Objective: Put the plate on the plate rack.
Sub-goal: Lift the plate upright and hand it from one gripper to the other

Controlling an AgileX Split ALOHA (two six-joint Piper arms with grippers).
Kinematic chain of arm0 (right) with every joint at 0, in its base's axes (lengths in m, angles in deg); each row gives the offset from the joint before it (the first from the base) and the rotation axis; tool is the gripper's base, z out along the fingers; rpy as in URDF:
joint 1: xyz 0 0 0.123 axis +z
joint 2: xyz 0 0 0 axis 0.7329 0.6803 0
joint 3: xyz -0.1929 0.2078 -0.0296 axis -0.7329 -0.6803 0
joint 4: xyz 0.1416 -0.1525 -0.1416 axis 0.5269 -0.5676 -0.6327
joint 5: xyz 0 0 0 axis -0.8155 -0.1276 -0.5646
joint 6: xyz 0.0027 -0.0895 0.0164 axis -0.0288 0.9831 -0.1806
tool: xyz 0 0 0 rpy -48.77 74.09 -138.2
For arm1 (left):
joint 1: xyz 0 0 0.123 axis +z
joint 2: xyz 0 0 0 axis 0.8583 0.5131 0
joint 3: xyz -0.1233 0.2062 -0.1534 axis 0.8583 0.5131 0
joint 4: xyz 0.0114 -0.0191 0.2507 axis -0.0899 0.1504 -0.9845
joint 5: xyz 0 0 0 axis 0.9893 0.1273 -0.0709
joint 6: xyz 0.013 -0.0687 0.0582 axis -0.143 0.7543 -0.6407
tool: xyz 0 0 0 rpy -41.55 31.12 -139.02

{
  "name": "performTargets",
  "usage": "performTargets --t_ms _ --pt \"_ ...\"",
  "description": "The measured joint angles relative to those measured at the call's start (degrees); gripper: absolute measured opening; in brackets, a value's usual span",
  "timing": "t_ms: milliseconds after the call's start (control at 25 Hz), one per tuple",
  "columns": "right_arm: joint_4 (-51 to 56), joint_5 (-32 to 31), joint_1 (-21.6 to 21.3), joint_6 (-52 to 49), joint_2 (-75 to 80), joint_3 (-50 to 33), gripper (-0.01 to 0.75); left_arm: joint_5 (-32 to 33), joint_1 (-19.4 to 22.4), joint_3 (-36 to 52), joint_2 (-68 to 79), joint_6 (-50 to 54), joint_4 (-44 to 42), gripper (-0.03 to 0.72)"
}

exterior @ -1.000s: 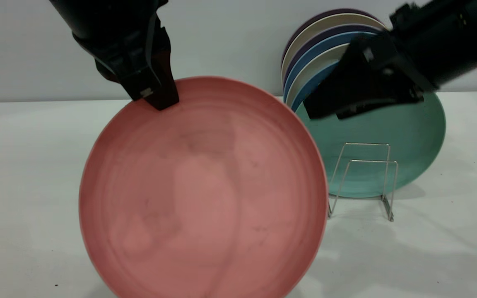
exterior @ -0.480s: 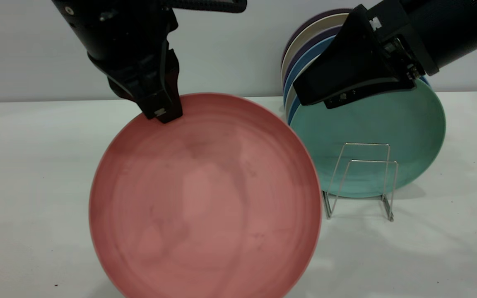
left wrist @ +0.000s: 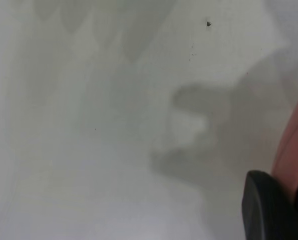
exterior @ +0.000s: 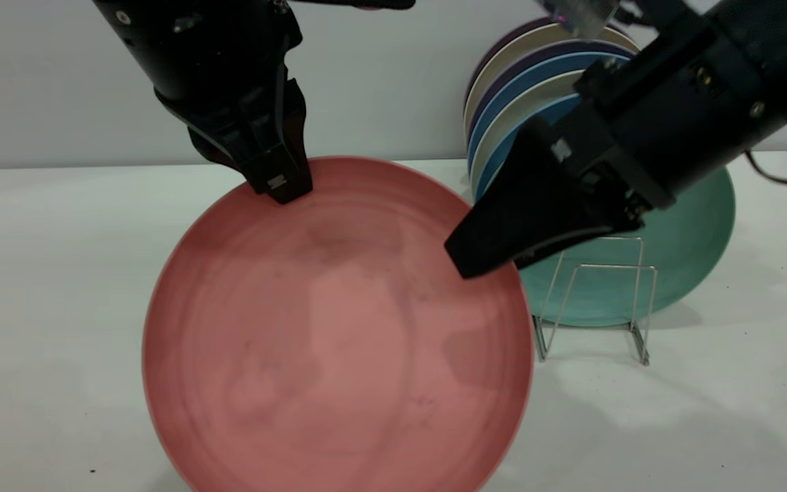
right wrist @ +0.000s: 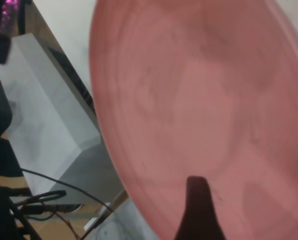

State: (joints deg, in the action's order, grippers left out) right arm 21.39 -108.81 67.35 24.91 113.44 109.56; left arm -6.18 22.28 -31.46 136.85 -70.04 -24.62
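Note:
The salmon-pink plate (exterior: 339, 328) stands nearly upright, its face to the exterior camera, left of the plate rack (exterior: 598, 287). My left gripper (exterior: 277, 188) is shut on the plate's top rim; in the left wrist view a dark finger (left wrist: 264, 205) lies against the pink rim (left wrist: 294, 145). My right gripper (exterior: 465, 263) reaches in from the upper right, its tip over the plate's right side, in front of its face. In the right wrist view the plate (right wrist: 204, 100) fills the picture with the right gripper (right wrist: 196, 195) dark before it.
A teal-green plate (exterior: 687, 232) leans in the wire rack behind its front loops. Several blue, cream and purple plates (exterior: 523, 75) stand stacked behind it against the wall. The white table (exterior: 708, 410) spreads to both sides.
My right gripper has swung down and left from above the teal plate to the pink plate's right side. The left gripper and plate shifted slightly right, then held.

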Motion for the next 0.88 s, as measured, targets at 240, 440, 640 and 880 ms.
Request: performTargets --t_ms 240,440,640,880 --pt "0.0 -0.45 0.28 -0.07 1.04 0.0 0.581 0.36 0.0 0.0 0.0 0.0 -0.03 0.012" --pt "0.1 -0.6 0.55 -0.13 1.22 0.0 0.581 0.14 0.0 0.0 0.0 -0.05 0.75 0.012" --pt "2.72 -0.22 2.33 0.5 1.97 0.0 0.577 -0.37 0.0 0.0 0.0 -1.66 3.13 0.014" --pt "7.25 1.27 4.08 4.4 2.28 0.0 0.51 -1.09 0.0 0.0 0.0 -2.64 4.55 0.021"
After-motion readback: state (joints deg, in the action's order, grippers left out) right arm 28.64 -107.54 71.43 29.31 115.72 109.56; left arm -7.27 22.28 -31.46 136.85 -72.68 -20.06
